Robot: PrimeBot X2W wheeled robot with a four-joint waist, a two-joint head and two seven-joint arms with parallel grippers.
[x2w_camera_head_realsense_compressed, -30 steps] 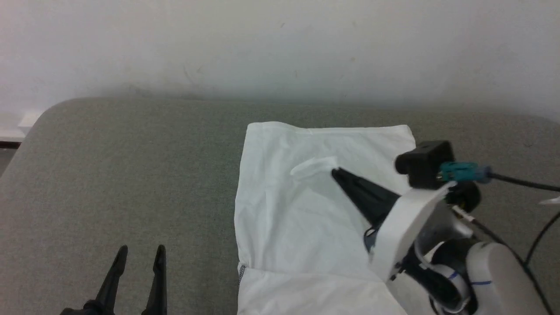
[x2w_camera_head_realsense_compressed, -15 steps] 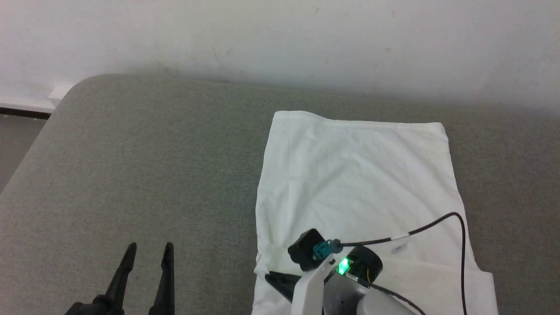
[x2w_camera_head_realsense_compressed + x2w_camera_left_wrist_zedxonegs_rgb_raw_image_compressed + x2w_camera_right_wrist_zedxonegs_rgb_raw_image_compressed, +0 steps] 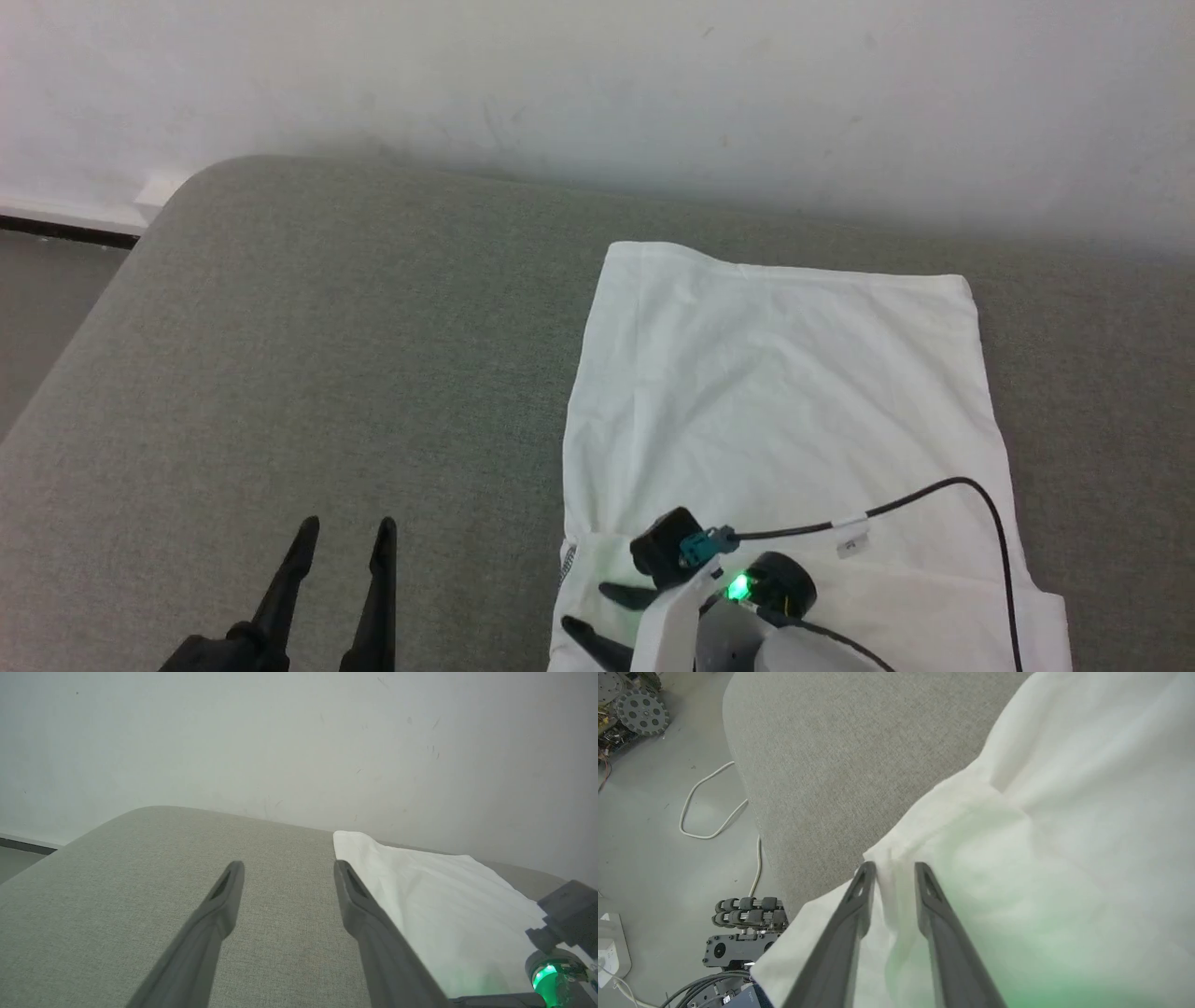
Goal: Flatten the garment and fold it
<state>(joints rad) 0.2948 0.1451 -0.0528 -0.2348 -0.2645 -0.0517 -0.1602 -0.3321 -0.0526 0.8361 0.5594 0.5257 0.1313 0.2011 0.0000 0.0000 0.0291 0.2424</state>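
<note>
**A:** Where does the garment [image 3: 784, 373] lie?

**B:** Flat on the grey worktop [image 3: 327, 327], right of centre. Its long axis runs from the robot's side toward the wall [image 3: 597, 84]. The far hem looks square, and at the near end a layer is turned over the body.

**A:** And the right gripper [image 3: 588, 609]?

**B:** It is at the cloth's near left corner, just beside the zigzag seam [image 3: 567, 563], pointing leftward across that end. In the right wrist view its fingers [image 3: 854, 910] stand a little apart with a ridge of white fabric between them. I can't tell whether they pinch it or only straddle it.

**A:** The left gripper [image 3: 346, 525]?

**B:** It is released, with the fingers spread wide and nothing between them. It hangs over bare worktop, and the garment's left edge runs alongside to its right, near but apart.

**A:** So which arm is nearer?

**B:** The right one, since it is already on the cloth. I'd judge the next fold runs along the long axis, near end toward far hem. The right arm is already at the left corner of that end. The left arm would have to cross rightward to reach the cloth.
</note>
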